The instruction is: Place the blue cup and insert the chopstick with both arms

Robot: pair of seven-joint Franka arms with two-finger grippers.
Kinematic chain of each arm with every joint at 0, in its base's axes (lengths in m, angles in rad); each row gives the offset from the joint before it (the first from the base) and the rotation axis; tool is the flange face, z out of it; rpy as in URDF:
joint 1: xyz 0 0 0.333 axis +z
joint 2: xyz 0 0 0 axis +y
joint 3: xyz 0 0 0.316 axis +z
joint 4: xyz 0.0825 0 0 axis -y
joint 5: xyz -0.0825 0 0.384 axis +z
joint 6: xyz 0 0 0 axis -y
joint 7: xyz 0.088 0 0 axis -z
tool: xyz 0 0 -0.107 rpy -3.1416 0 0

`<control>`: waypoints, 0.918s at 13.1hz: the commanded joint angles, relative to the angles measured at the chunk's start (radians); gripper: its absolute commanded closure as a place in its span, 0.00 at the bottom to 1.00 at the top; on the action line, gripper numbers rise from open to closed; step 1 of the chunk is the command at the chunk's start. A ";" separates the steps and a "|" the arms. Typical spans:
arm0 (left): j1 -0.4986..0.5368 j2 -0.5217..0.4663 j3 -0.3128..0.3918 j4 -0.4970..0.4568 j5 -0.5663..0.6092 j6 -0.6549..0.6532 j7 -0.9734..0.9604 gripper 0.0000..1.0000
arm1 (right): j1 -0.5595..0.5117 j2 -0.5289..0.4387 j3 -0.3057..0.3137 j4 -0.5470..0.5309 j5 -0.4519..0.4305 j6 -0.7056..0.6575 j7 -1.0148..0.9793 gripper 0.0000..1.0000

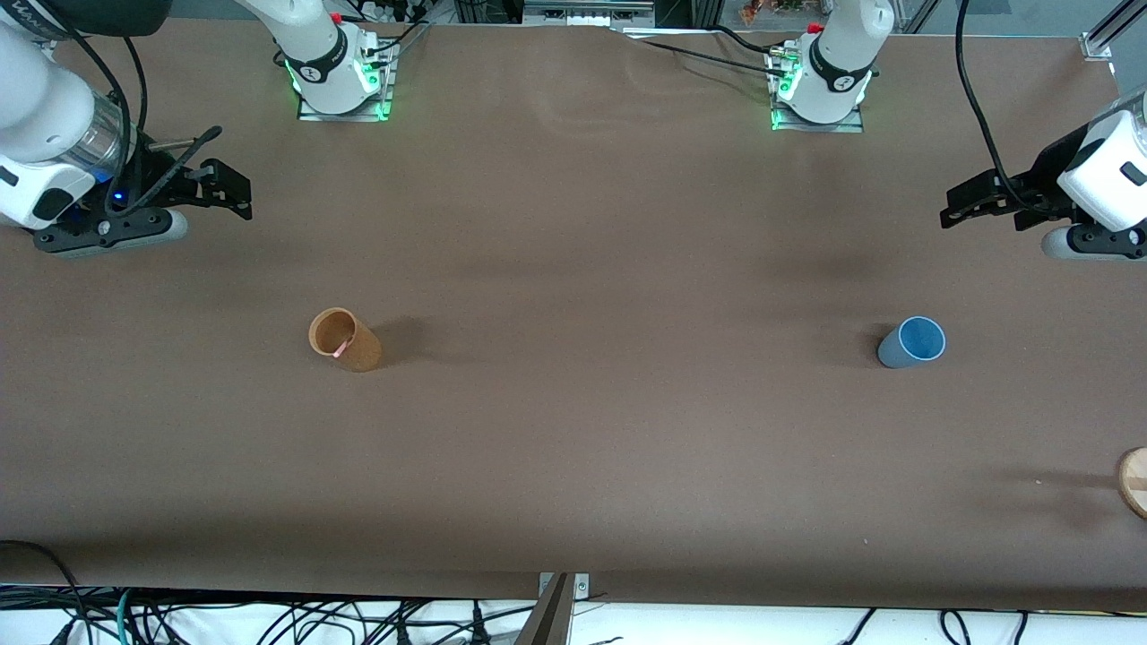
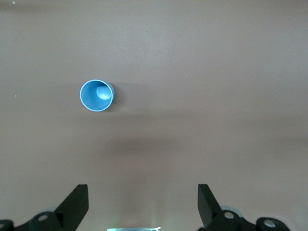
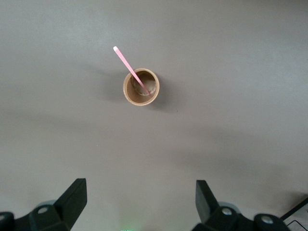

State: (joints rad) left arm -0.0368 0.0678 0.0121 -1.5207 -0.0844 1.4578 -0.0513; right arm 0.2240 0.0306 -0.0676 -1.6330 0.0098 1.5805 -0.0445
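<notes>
The blue cup (image 1: pixel 911 342) stands upright and empty on the brown table toward the left arm's end; it also shows in the left wrist view (image 2: pixel 96 96). The pink chopstick (image 1: pixel 340 348) leans inside the tan cup (image 1: pixel 344 339) toward the right arm's end; in the right wrist view the chopstick (image 3: pixel 129 66) sticks out over the rim of the tan cup (image 3: pixel 140 87). My left gripper (image 1: pixel 959 213) is open and empty, high over the table at its own end (image 2: pixel 143 202). My right gripper (image 1: pixel 235 193) is open and empty, high at its end (image 3: pixel 139 199).
A round wooden piece (image 1: pixel 1134 482) lies at the table's edge at the left arm's end, nearer the front camera than the blue cup. Cables hang along the table's near edge. Both arm bases stand at the table's back.
</notes>
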 commanded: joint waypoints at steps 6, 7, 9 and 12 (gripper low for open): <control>0.000 -0.010 -0.014 -0.015 -0.002 0.012 0.022 0.00 | -0.003 0.008 0.011 0.028 -0.004 -0.016 0.038 0.00; 0.000 -0.010 -0.014 -0.015 -0.002 0.012 0.022 0.00 | -0.003 0.008 0.011 0.028 -0.004 -0.014 0.038 0.00; 0.000 -0.010 -0.014 -0.013 -0.002 0.012 0.022 0.00 | 0.000 0.008 0.012 0.028 -0.011 -0.014 0.038 0.00; -0.002 -0.010 -0.015 -0.015 -0.002 0.012 0.022 0.00 | -0.009 0.008 0.011 0.028 -0.011 -0.014 0.037 0.00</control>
State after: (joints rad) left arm -0.0374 0.0698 -0.0022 -1.5208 -0.0844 1.4578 -0.0505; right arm 0.2253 0.0306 -0.0648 -1.6330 0.0098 1.5809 -0.0205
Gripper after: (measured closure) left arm 0.000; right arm 0.000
